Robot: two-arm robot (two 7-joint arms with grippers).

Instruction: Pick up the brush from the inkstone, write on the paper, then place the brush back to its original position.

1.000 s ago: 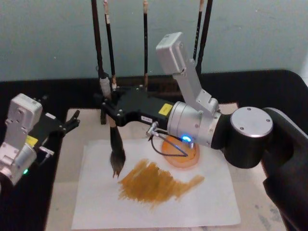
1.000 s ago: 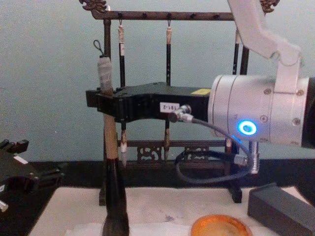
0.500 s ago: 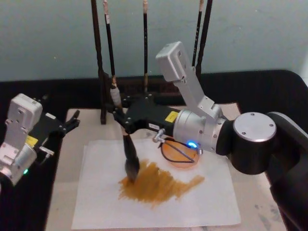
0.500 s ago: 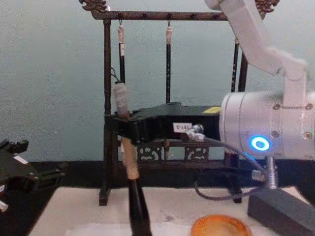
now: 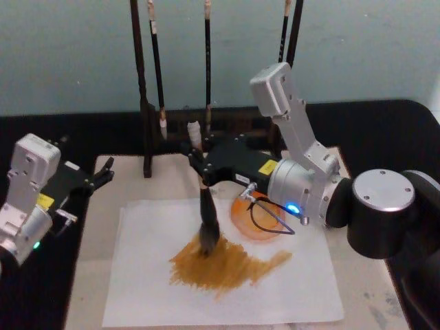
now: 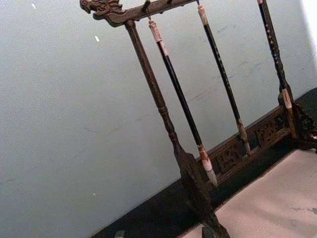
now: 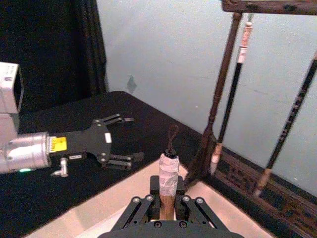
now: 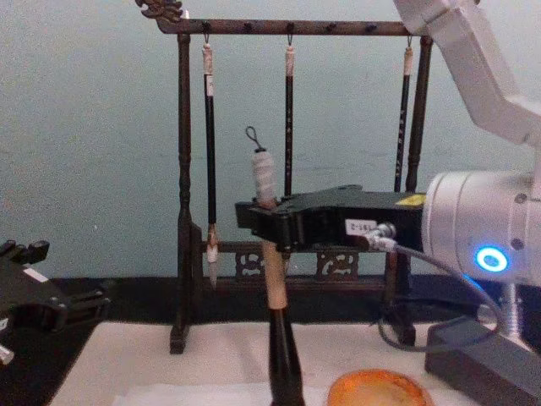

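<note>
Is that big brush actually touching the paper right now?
Touching. In the head view the bristles of the brush spread onto the brown stroke on the paper, with no gap beneath; the right gripper grips its handle.

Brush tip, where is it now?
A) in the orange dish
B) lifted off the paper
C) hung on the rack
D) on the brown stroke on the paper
D: the right claw holds the brush with its bristles touching the brown stroke on the paper.
</note>
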